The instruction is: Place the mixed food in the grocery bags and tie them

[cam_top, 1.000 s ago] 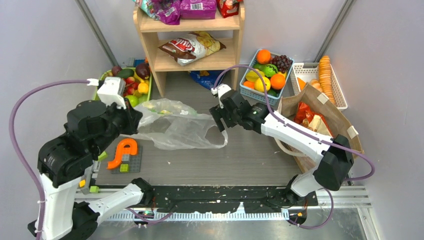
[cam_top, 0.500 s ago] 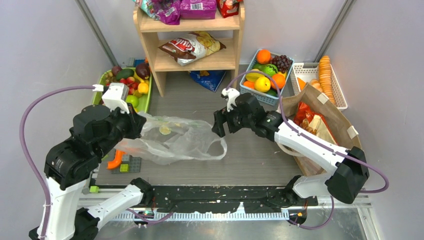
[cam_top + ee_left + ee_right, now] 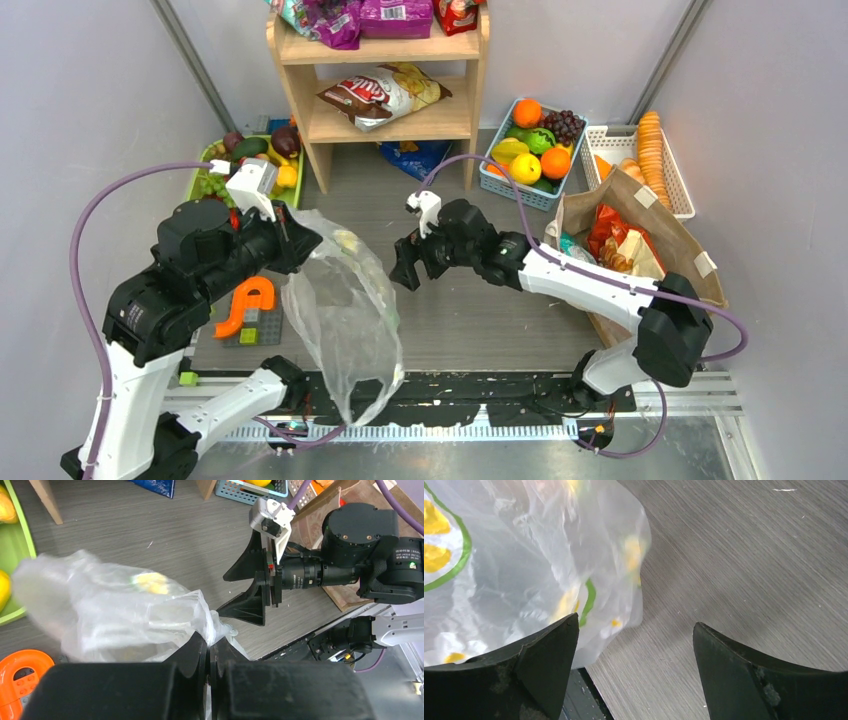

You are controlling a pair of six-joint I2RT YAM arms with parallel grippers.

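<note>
My left gripper (image 3: 300,245) is shut on a bunched edge of the clear plastic bag (image 3: 345,320) and holds it up, so the bag hangs down over the table's near edge. The left wrist view shows the pinch (image 3: 210,641) and the bag (image 3: 110,610) with a yellow print on it. My right gripper (image 3: 405,268) is open and empty just right of the bag, not touching it; it also shows in the right wrist view (image 3: 634,625) beside the bag (image 3: 524,560). The tan-brown bag (image 3: 670,235) lies open at right with a red packet (image 3: 605,225) inside.
A wooden shelf (image 3: 300,100) at the back holds snack packets (image 3: 385,95). A blue basket (image 3: 500,187) of fruit and a white basket (image 3: 610,135) stand back right, a green tray (image 3: 195,180) of fruit back left. An orange toy (image 3: 245,300) lies near left.
My left gripper has kept hold of the plastic bag and swung right; the bag now hangs down. My right gripper has moved left toward the bag, still open.
</note>
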